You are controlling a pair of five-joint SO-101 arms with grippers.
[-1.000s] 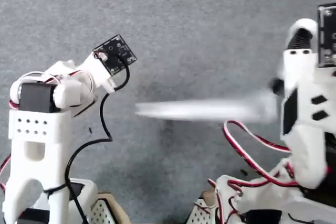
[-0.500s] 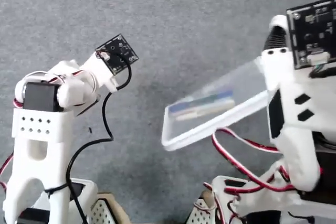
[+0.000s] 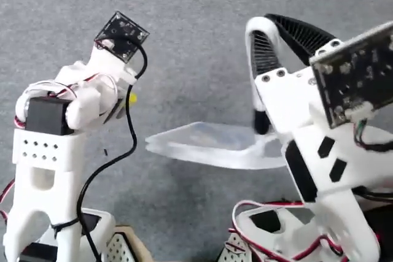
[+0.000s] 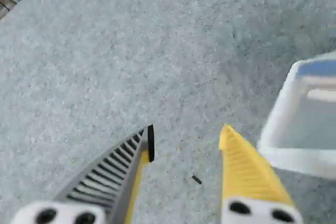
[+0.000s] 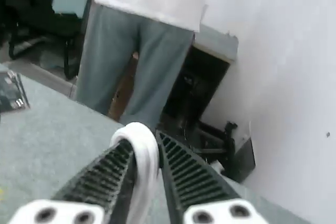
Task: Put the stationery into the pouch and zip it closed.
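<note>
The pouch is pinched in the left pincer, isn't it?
Not quite. The pouch is pinched in the right pincer, not the left. The right wrist view shows the pouch's white strap clamped there.

The high view sits above the table (image 3: 202, 35) and looks steeply down. The left arm (image 3: 43, 151) and right arm (image 3: 319, 170) rise from its lower edge, and the table's far edge runs along the top. It stands far enough off to take in both arms.

The left wrist view looks down past the spread fingers of the left gripper (image 4: 189, 132), close over the grey surface. It shares that patch of table and a corner of the pouch (image 4: 310, 124) with the high view.

The right wrist view is tilted up. It looks along the right gripper (image 5: 143, 140), clamped on the pouch's white strap, across the table toward a white wall (image 5: 283, 77). A dark board (image 5: 11, 92) at its edge may be the left arm's camera, which the high view also shows.
</note>
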